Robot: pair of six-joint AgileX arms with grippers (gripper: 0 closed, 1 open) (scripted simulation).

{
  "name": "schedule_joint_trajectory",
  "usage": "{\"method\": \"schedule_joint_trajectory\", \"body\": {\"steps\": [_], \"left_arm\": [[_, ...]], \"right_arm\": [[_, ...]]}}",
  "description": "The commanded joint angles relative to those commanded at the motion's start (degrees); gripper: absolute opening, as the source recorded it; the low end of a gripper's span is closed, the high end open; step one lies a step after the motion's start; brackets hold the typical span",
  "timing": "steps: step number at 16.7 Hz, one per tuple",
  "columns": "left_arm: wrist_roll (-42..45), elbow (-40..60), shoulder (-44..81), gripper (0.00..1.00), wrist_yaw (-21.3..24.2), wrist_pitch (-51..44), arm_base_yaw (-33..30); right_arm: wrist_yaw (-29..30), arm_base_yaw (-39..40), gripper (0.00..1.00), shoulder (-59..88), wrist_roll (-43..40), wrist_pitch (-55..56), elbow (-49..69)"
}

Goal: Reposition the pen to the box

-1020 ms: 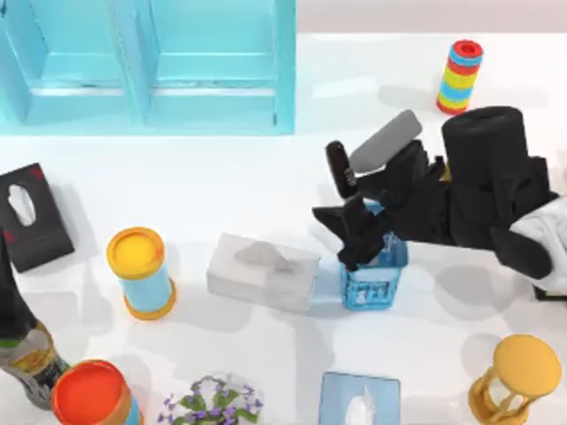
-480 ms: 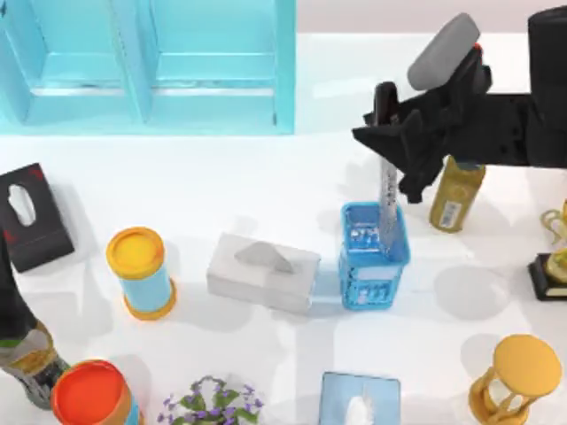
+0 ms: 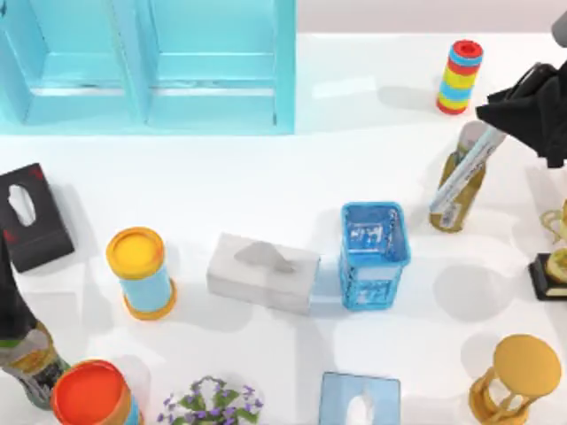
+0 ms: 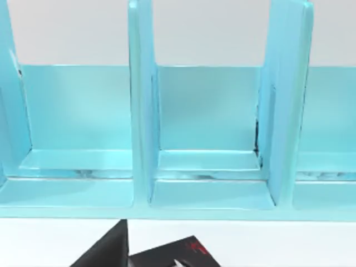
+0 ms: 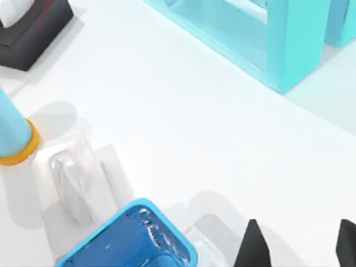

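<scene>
The right gripper [image 3: 507,122] was at the far right edge of the table in the top view, beside the striped stack of rings [image 3: 459,77]. The pen [image 3: 461,173] hung from it at a slant. Its silvery barrel pointed down and to the left, across the front of the olive bottle [image 3: 469,199], and its upper end went under the black fingers. The cap was hidden there, so the grip could not be seen directly. Because the barrel seemed to hang in the air and not lie on the table, I judged that the claw was closed around the pen. In the right wrist view two dark fingertips [image 5: 253,245] stood somewhat apart, which fits a thick cap between them.

The box [image 3: 368,288], a blue open basket, stood near the middle of the table, well apart from the pen and to its left. Nothing lay inside it as far as I could see.

The step in hand was therefore the carrying, and the placing was not yet done. I think the next move needs the gripper to travel further right, carrying the pen away from the basket.

The left arm was parked at the left side, and its wrist camera faced the cyan shelf [image 4: 200,167].
</scene>
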Motion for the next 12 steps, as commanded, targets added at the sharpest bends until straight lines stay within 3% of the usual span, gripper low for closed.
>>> {"method": "schedule_joint_trajectory", "body": {"steps": [3,9,12], "left_arm": [[0.0,0.0,0.0,1.0,0.0,0.0,0.0],[0.0,0.0,0.0,1.0,0.0,0.0,0.0],[0.0,0.0,0.0,1.0,0.0,0.0,0.0]], "right_arm": [[-0.7,-3.54,0.0,-1.44,-0.82,-5.1,0.4],[-0.58,-3.79,0.0,-1.33,-0.71,-5.55,0.35],[0.72,-7.75,0.0,-2.76,-0.87,-6.89,2.58]]}}
